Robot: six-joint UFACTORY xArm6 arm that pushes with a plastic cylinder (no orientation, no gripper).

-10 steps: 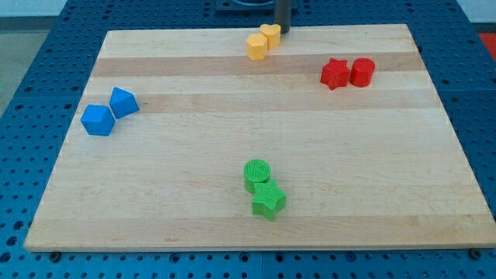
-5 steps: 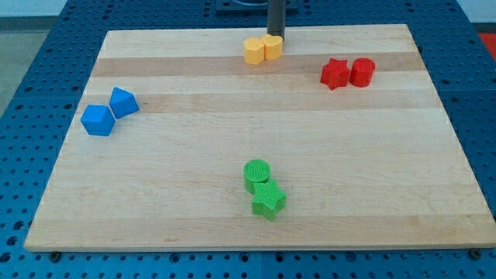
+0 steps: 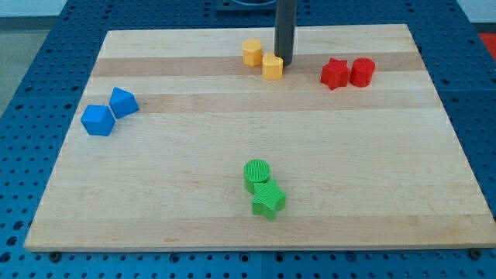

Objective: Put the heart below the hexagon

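1. Wooden board (image 3: 194, 201) fills most of the view, sits on a blue pegged table (image 3: 23, 46). Blocks lie in same-colour pairs, pairs well apart.
2. Rod comes down from the view's top; my tip (image 3: 284, 61) on the board, touching the upper right side of the yellow heart (image 3: 272, 67). No fingers on this rig, just a plain rod, so nothing to spread or pinch.
3. Why tip sits there, my reading: contact on the heart's top-right side means a push drives it down and a bit left, i.e. toward the spot under the hexagon.
4. Yellow hexagon (image 3: 252, 52): up-left of the heart, just beside it, thin gap or barely touching, can't tell which.
5. Task status, judged: heart lower than hexagon but offset to the view's right, so not squarely below yet. Needs a little more leftward travel.
6. Other pairs, not in the push path:
   - blue blocks (image 3: 108, 111), view's left, angular, exact shape unclear, touching.
   - green cylinder (image 3: 257, 173) w/ green star (image 3: 268, 200) just below it, touching, bottom centre.
   - red star (image 3: 335, 74) + red cylinder (image 3: 362, 72), view's right, nearest the heart but apart from it.
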